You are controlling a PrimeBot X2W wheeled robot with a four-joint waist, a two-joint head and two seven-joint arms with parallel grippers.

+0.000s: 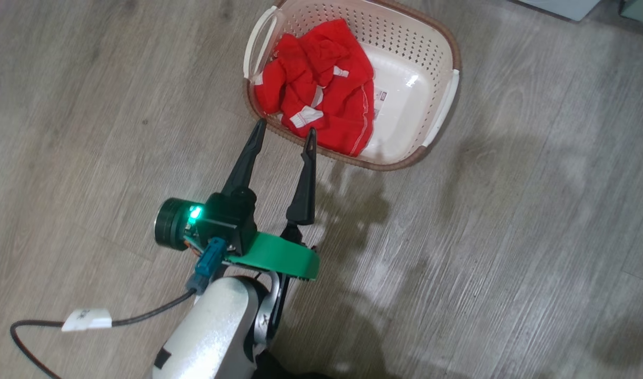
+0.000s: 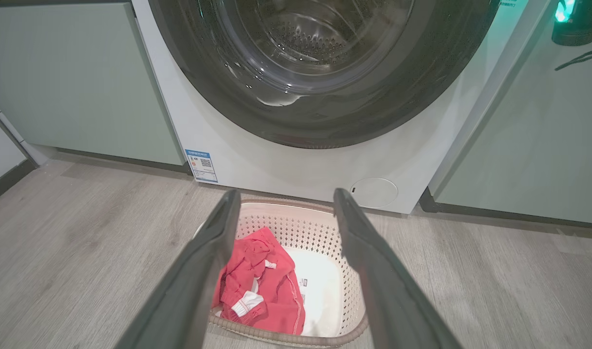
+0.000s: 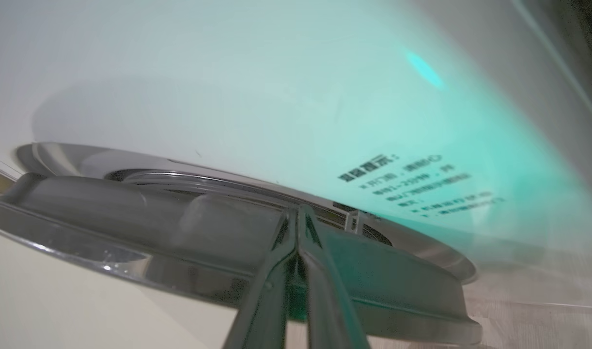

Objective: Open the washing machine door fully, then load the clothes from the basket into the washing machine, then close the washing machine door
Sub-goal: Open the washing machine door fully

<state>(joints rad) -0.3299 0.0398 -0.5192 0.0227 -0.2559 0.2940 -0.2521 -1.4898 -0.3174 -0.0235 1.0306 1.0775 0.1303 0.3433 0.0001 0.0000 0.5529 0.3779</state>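
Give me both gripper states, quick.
Left gripper: open, empty, by the basket rim.
Right gripper: shut, tips at the washing machine door edge, holding nothing visible.

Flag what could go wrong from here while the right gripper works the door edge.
The shut right gripper has only its fingertips at the edge of the washing machine door; they might slip off before it opens fully. The basket sits close in front of the washing machine, and the open left gripper hangs by it, so the swinging door may strike either.
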